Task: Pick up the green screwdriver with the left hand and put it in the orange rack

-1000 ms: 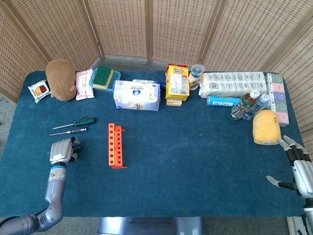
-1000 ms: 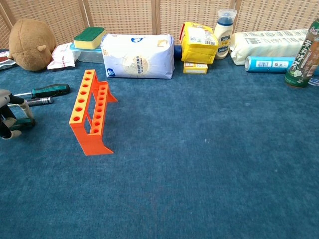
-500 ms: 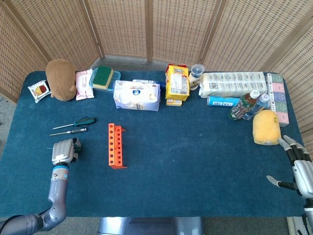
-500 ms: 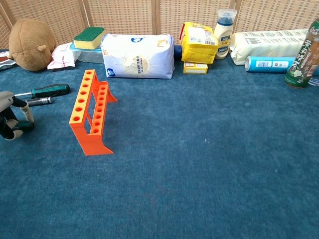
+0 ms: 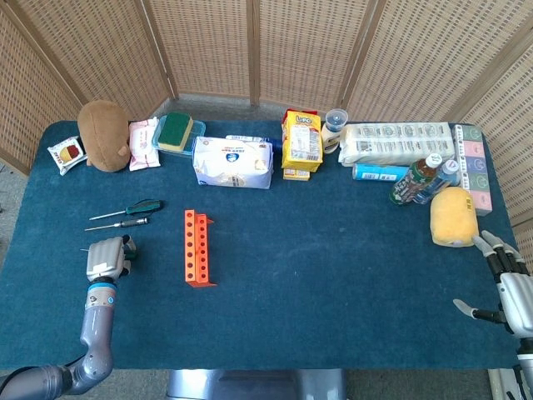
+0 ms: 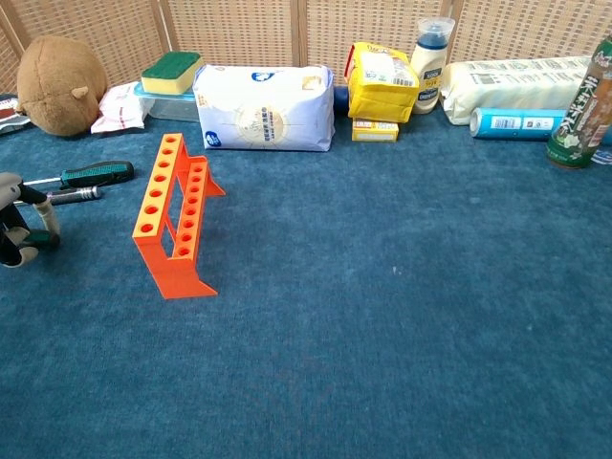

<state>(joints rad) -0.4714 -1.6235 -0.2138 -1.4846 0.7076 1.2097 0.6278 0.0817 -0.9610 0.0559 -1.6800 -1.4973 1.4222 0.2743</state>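
Observation:
The green screwdriver (image 5: 140,207) (image 6: 93,174) lies flat on the blue cloth at the left, its shaft pointing left. The orange rack (image 5: 196,247) (image 6: 173,216) stands upright to its right, its row of holes facing up. My left hand (image 5: 107,257) (image 6: 19,222) hovers low over the cloth just in front of the screwdrivers, fingers curled nearly closed, holding nothing. My right hand (image 5: 506,282) hovers at the table's far right edge, fingers spread and empty.
A second, thinner screwdriver (image 5: 123,223) (image 6: 69,194) lies between the green one and my left hand. Along the back stand a brown plush (image 5: 104,136), a sponge box (image 5: 176,133), a white pack (image 5: 233,162), yellow boxes (image 5: 301,143) and bottles (image 5: 416,182).
My left hand has shifted only slightly near the screwdrivers. Nothing was picked up, and the right hand has stayed still.

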